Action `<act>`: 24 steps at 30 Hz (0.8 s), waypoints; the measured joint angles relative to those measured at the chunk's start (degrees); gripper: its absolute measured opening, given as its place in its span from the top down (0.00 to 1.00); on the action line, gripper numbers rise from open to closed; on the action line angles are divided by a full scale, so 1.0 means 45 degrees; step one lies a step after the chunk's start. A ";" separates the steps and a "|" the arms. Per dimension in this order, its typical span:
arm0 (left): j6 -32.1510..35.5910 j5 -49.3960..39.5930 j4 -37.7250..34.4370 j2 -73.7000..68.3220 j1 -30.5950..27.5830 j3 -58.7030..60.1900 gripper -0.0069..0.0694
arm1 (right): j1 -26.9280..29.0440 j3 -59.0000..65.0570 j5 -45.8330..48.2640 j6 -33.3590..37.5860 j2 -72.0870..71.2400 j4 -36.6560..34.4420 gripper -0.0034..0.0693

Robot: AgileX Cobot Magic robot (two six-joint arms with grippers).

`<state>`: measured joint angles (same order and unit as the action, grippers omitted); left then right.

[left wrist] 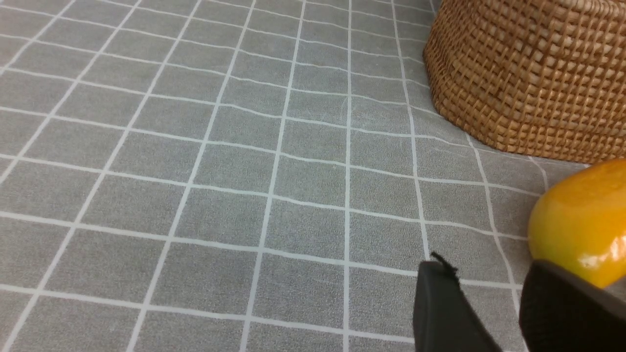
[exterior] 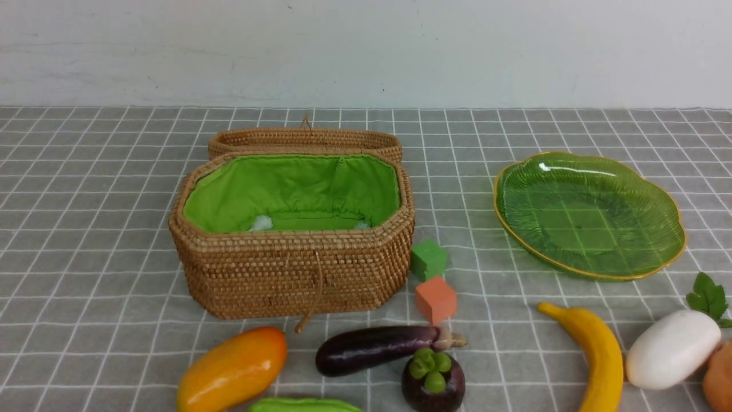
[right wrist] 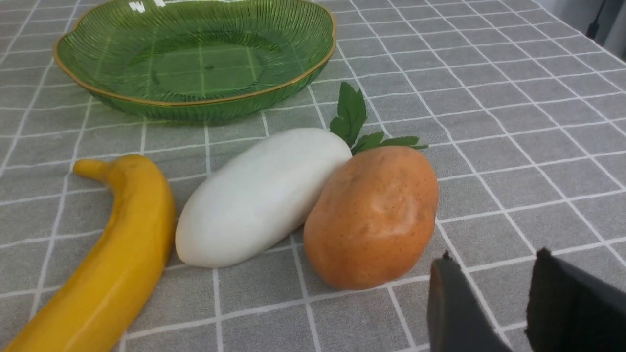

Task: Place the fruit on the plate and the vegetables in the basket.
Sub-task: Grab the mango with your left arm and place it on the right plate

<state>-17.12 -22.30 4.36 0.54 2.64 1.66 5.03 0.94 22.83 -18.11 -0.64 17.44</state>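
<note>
Looking across the grey checked surface (exterior: 86, 257), you have the basket (exterior: 297, 274) left of the middle. Its lid (exterior: 303, 140) is thrown back toward the far edge and the green lining (exterior: 291, 189) is showing. No vegetable is inside it. Over toward the right edge sits the plate (exterior: 589, 217), well apart from the basket, with no fruit on it.

Now the near edge, where everything else lies. The banana (exterior: 600, 355) curves down at the right, with the radish (exterior: 672, 349) just beside it. The radish touches the potato (exterior: 719, 377), right at the near right corner. The mango (exterior: 231, 369) lies in front of the basket's left end. The eggplant (exterior: 372, 349) lies in front of its right end, and the mangosteen (exterior: 433, 383) sits just beside the eggplant's stem. The gourd (exterior: 303, 405) barely peeks over the near edge between the mango and the mangosteen.

A green cube (exterior: 428, 259) and an orange cube (exterior: 436, 299) stand by the basket's right end.

Your left gripper (left wrist: 489, 274) hangs released near the mango, fingers parted on nothing. Your right gripper (right wrist: 494, 264) is likewise released beside the potato.
</note>
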 joint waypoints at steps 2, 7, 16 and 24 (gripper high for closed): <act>0.0000 0.0000 0.0000 0.0000 0.0000 0.0000 0.60 | 0.0000 0.0000 0.0000 0.0000 0.0000 0.0000 0.62; 0.0000 0.0000 0.0000 0.0000 0.0000 0.0000 0.60 | 0.0000 0.0000 0.0000 0.0000 0.0000 0.0000 0.62; -0.0244 0.0433 -0.0238 0.0000 0.0000 0.0000 0.60 | 0.0000 0.0000 0.0000 0.0000 0.0000 0.0000 0.62; -0.2386 0.5668 -0.2726 0.0000 0.0000 0.0030 0.60 | 0.0000 0.0000 0.0000 0.0000 0.0000 0.0000 0.62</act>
<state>-27.86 3.21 -7.91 0.54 2.64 1.80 5.03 0.94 22.83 -18.11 -0.64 17.44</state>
